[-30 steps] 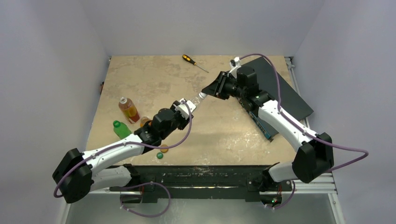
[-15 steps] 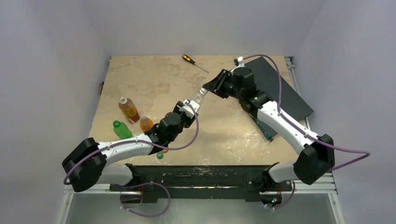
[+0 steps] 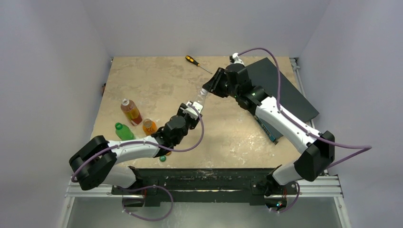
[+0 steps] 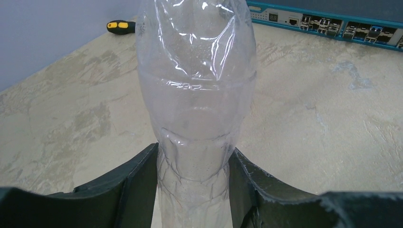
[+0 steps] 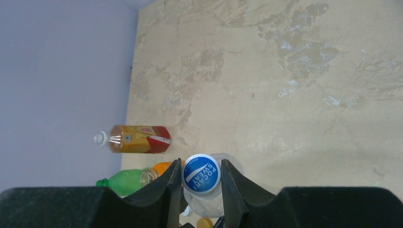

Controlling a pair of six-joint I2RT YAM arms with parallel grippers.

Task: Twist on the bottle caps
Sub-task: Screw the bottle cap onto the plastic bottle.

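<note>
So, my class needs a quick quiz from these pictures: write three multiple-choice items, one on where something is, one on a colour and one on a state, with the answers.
1. Where does the black-and-orange screwdriver lie?
A) near the far edge of the beige table
B) at the middle of the table
C) at the near edge, by the arm bases

2. What colour is the round plastic cap between the right fingers?
A) white
B) orange
C) blue

3. What state is the clear plastic bottle in?
A) lying alone on the table
B) gripped by the left fingers, with its cap end in the right fingers
C) standing upright, untouched

Answers:
1 A, the top view shows it by the far edge.
2 C, the right wrist view shows a blue top with white lettering.
3 B, the left wrist view shows fingers pressed on both sides of its body.
</note>
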